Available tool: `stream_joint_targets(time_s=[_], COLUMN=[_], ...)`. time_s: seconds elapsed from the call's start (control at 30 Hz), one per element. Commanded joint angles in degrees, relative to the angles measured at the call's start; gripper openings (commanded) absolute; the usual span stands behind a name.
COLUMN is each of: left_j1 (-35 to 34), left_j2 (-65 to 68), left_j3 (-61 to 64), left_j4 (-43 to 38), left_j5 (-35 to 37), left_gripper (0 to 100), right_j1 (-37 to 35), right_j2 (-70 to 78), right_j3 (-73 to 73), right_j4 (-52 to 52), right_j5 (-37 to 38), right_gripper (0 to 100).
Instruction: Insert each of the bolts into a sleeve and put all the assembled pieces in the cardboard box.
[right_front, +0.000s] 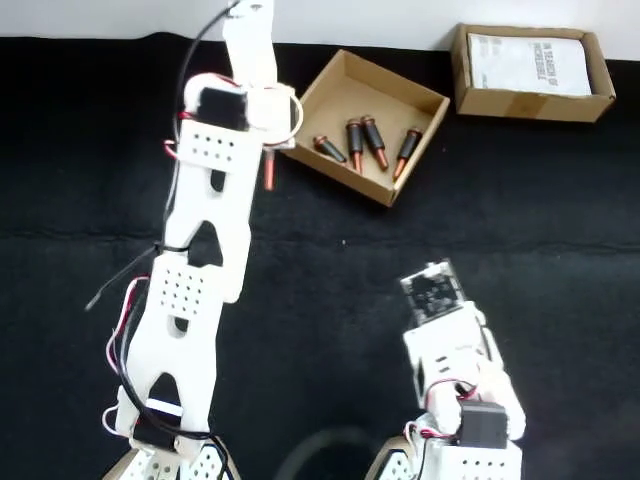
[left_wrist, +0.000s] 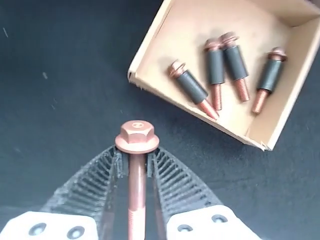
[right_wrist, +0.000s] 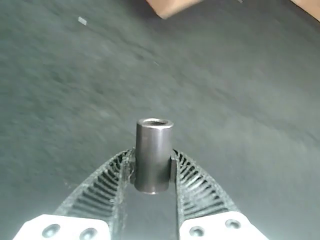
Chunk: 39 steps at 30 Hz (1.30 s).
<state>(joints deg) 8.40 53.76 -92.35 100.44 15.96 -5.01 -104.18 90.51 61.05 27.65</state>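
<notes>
Between the ribbed black pads of my left gripper (left_wrist: 136, 167) sits a copper-coloured flange bolt (left_wrist: 137, 140), pinched tight along its shank with the hexagonal head standing proud of the tips; it hangs over the black cloth (left_wrist: 60, 75) just beside a corner of the cardboard box (left_wrist: 148, 50), where four sleeved bolts (left_wrist: 222, 65) already lie. My right gripper (right_wrist: 154, 161) is clamped on a dark, smooth metal sleeve (right_wrist: 154, 145), a short tube with its open bore pointing out past the fingertips, well apart from the bolt. Trouble, I judge, lies in the mating; the bore looks barely wider than the threads, so a slight tilt would jam the tip on the rim. Both parts are round and slick (little for soft pads to bite on); a sideways shove could swivel the bolt or push the sleeve out onto the cloth, where it would roll.
</notes>
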Motion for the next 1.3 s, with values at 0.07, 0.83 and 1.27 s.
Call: stream_joint_targets(time_s=[0.07, 0.83, 1.27], left_j1=[-0.7, 3.9, 6.6], left_j2=[-12.2, -76.1, -93.4], left_j3=[-2.7, 53.0, 79.5], left_j4=[0.7, 0.5, -9.0], left_j5=[-11.8, -17.9, -17.7], left_gripper=[1, 1, 1], right_j1=[-4.9, -8.7, -22.7], right_j2=[-0.7, -0.7, -0.8], right_j3=[5.7, 11.2, 8.8], right_j4=[-19.1, -53.8, -53.7], right_j5=[-13.4, -18.3, -18.4], right_gripper=[0.8, 0.8, 0.8])
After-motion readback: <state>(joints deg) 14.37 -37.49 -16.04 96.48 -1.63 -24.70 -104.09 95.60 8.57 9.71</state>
